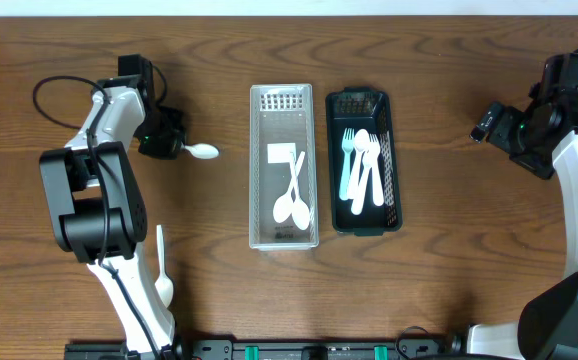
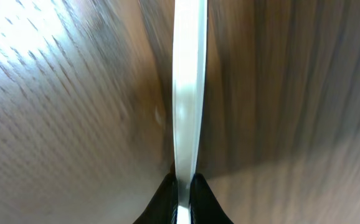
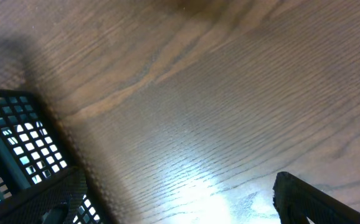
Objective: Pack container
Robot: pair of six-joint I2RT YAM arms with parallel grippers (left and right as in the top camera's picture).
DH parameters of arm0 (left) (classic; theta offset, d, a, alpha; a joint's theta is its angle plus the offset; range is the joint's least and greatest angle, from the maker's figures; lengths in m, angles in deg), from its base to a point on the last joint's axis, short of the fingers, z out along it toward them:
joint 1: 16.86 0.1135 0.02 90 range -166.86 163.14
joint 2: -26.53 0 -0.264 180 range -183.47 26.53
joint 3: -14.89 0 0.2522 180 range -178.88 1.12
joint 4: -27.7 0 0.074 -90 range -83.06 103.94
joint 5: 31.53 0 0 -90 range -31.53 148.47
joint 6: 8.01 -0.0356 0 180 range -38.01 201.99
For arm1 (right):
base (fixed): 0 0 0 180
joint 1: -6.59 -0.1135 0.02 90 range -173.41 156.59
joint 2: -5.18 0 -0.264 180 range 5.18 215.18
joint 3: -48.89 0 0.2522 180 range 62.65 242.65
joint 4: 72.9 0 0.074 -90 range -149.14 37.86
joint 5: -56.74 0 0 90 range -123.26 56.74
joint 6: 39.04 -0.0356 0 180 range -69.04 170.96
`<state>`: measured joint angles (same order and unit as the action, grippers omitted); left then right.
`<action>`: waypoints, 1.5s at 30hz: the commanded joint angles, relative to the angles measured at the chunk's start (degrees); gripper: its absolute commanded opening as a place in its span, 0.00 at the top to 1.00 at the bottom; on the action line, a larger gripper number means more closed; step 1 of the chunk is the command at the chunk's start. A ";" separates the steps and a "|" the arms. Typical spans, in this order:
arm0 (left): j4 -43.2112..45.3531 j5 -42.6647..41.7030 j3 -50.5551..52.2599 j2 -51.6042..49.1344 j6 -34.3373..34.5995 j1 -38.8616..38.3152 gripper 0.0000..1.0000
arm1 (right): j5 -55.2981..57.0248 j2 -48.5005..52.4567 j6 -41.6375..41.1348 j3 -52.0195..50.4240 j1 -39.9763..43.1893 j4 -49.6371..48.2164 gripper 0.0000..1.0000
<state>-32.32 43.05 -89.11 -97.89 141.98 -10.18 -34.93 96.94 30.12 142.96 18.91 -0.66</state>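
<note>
Overhead view: wooden table (image 1: 449, 290). One clear container (image 1: 254, 170) stands at frame centre, holding two white spoons (image 1: 291, 205) with bowls toward the lower end and one flat white piece at mid-length, kind not discernible. One black basket (image 1: 400, 170) stands just beside it on the right, holding a pale green fork (image 1: 347, 160) and several white utensils, exact count unclear. The left gripper (image 1: 177, 148) is at upper left, with one white spoon (image 1: 203, 152) projecting from it toward the container, bowl outward and well apart from it. One further loose spoon (image 1: 161, 262) lies at lower left beside the arm base. The right gripper (image 1: 486, 124) is at upper right, its finger spacing not legible here. Left wrist view, alone in showing the grasp: the two black fingers (image 2: 162, 200) are clamped on the spoon's white handle (image 2: 189, 81), which runs up the frame over the wood. Right wrist view: a corner of the black basket (image 3: 18, 149) at lower left and one dark finger (image 3: 304, 199) at lower right; its partner is at lower left, the two spread wide open.
</note>
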 commanded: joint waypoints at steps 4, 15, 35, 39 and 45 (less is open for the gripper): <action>-10.54 -3.17 -6.36 1.73 -24.90 -1.53 0.94 | 0.13 0.24 -0.33 0.24 0.37 0.02 0.01; -19.93 6.32 -15.06 17.20 -50.69 -17.25 0.94 | 0.13 0.24 -0.33 0.24 0.37 -0.87 0.01; -23.43 21.38 -11.13 19.71 -54.88 -32.39 0.69 | 0.15 0.24 -0.31 0.24 0.37 -1.36 0.01; -25.62 27.12 -11.58 27.80 -54.86 -32.09 0.31 | 0.15 0.24 -0.31 0.24 0.37 -1.77 0.01; -35.10 33.88 -11.56 37.94 -51.21 -27.19 0.23 | 0.15 0.24 -0.28 0.24 0.37 -1.92 0.01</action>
<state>-64.24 70.28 -100.32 -62.81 88.23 -40.54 -34.95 96.94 30.12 142.96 18.91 -2.50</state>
